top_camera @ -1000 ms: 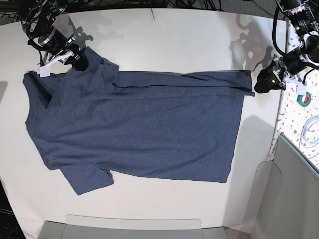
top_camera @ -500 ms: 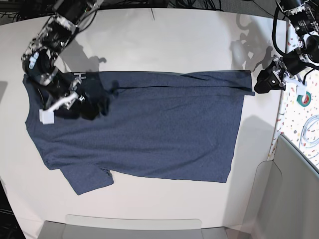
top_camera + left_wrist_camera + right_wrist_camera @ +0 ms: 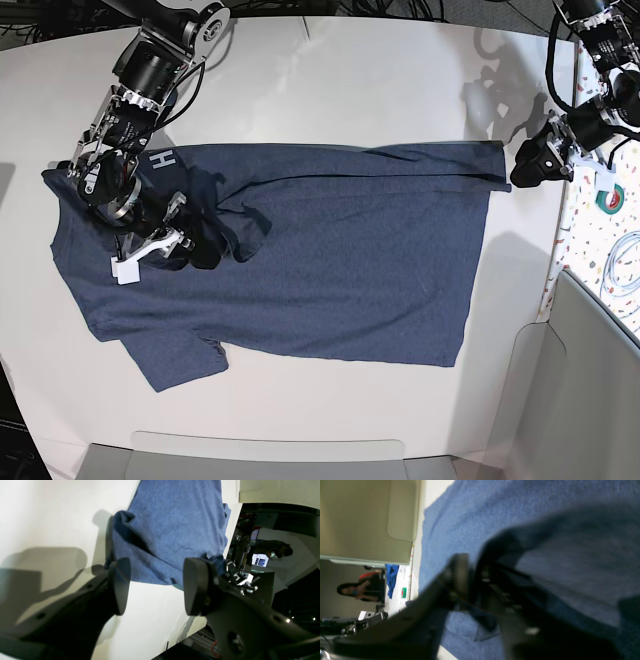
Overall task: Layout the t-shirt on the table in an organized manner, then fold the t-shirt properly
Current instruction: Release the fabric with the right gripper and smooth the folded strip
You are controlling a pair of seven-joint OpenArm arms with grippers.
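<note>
Half open, the robot's left gripper point(image 3: 545, 165) hovers just beside the far right corner of the t-shirt point(image 3: 320, 260) with nothing between its fingers. Its right gripper point(image 3: 207, 250) is down at the raised cloth on the left part of the shirt; its fingers are blurred in the wrist view, so I cannot tell whether they are parted or pinching fabric.

The t-shirt, dark blue, lies across the middle of the table point(image 3: 370, 60), its long axis running left to right in the base view. A short sleeve point(image 3: 175, 362) sticks out toward the near left, and the fairly straight end is on the right (the collar I cannot make out). Along the far edge the cloth is doubled into a strip point(image 3: 420, 160), and more fabric is bunched under the right arm point(image 3: 130, 170), where a white letter point(image 3: 161, 158) shows.

Farther right, beyond the left arm point(image 3: 600, 110), runs a speckled strip point(image 3: 595, 235); a grey panel point(image 3: 575, 400) stands at the near right.
</note>
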